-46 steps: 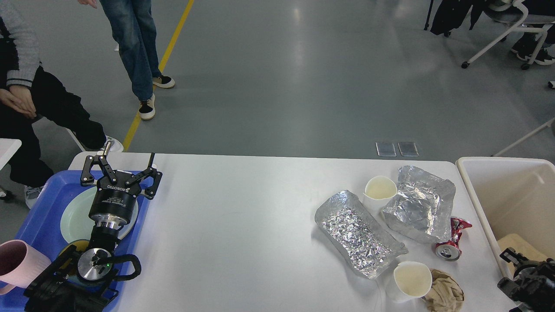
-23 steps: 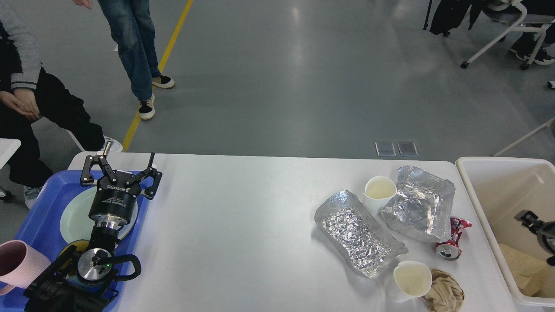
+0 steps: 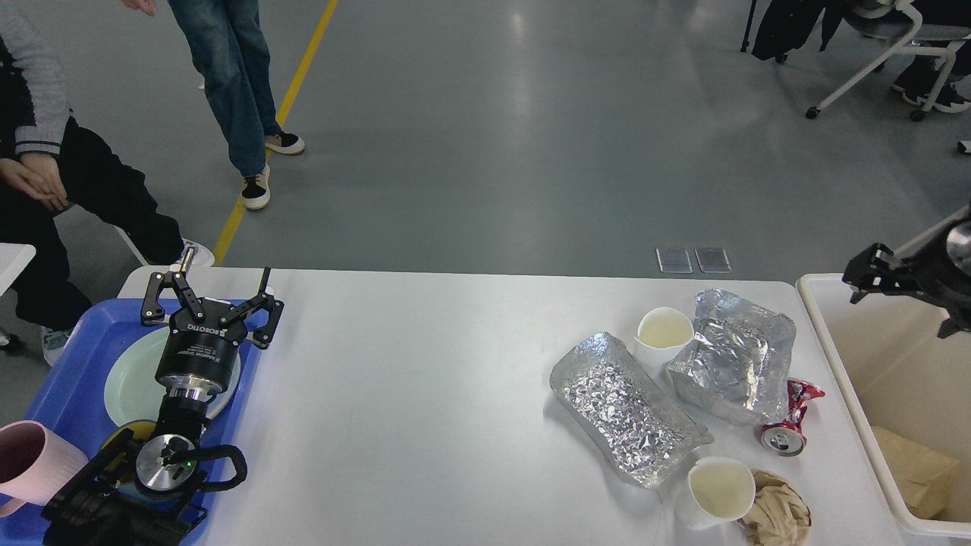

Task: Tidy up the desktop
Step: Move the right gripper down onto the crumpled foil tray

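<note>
Spreading wide with nothing between them, the left gripper's [image 3: 211, 297] black fingers [image 3: 154, 297] hover above the blue plastic tray [image 3: 72, 356] at the large white desktop's [image 3: 425, 409] left end, while the right gripper [image 3: 872, 273], its finger state indiscernible, hangs over the cream plastic bin [image 3: 834, 356].

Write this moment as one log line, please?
task: tidy desktop | left gripper: open above blue tray | right gripper: over cream bin, state unclear | foil trays, cups, can on table
</note>
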